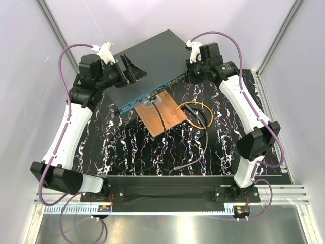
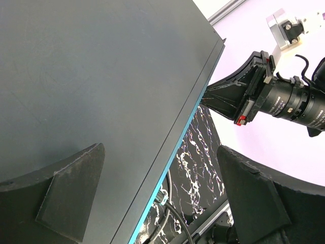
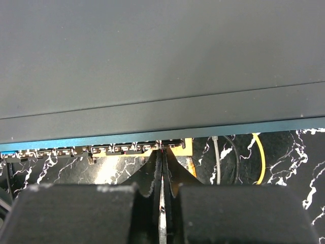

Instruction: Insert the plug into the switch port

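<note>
Blue-grey switch [image 3: 152, 76] | right tool [image 3: 161, 157] pressed together, seemingly at its sockets [image 3: 117, 149] | left tool [image 2: 160, 173] spread above

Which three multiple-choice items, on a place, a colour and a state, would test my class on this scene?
1. Where is the brown board? A on top of the switch; B in front of the switch's socket face; C behind the switch.
2. What colour is the looped cable? A yellow; B green; C blue.
3. How is the right gripper? A wide open; B holding the board; C shut.
Key: 1 B, it lies on the near side, by the socket face; 2 A, a yellow loop shows right of the board; 3 C, its fingers meet with no gap.
</note>
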Controlling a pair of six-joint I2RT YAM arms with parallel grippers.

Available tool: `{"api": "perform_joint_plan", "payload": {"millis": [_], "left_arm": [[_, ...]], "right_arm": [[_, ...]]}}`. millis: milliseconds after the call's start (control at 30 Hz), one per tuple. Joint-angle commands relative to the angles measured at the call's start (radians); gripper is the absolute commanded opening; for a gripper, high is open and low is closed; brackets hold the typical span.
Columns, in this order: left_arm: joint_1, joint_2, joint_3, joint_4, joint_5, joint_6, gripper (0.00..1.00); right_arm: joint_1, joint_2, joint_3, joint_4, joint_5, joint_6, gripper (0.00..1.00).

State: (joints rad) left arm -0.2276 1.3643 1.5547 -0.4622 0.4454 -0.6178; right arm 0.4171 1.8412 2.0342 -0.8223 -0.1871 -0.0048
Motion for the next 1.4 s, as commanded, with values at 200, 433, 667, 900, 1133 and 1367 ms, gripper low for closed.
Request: {"api": "perform_joint_plan", "payload": {"millis": [200,433,667,900,1133,1367], "left_arm": [[0.010,0.004,0.008,0.037,0.019,0.006,0.99],[0.022,-0.001,0.001,0.053,0.045,-0.005,0.99],[0.059,-0.034,-0.025,0.103,0.099,-0.010,0.99],[0.091,-0.083,-0.070,0.186,0.183,-0.002,0.99],[0.093,-0.154,-0.125,0.266,0.249,0.061,0.99],[0.089,-0.175,-0.153,0.255,0.300,0.121,0.99]], "right_arm": [[0.038,0.058,0.126,0.285,0.031,0.025,0.00],[0.037,0.012,0.103,0.252,0.002,0.009,0.01],[-0.007,-0.174,-0.141,0.118,-0.044,-0.118,0.20],[-0.089,-0.348,-0.419,0.038,-0.173,-0.237,0.46],[-0.084,-0.476,-0.747,-0.056,-0.310,-0.475,0.57],[0.111,-0.473,-0.884,-0.101,-0.241,-0.681,0.63]]}}
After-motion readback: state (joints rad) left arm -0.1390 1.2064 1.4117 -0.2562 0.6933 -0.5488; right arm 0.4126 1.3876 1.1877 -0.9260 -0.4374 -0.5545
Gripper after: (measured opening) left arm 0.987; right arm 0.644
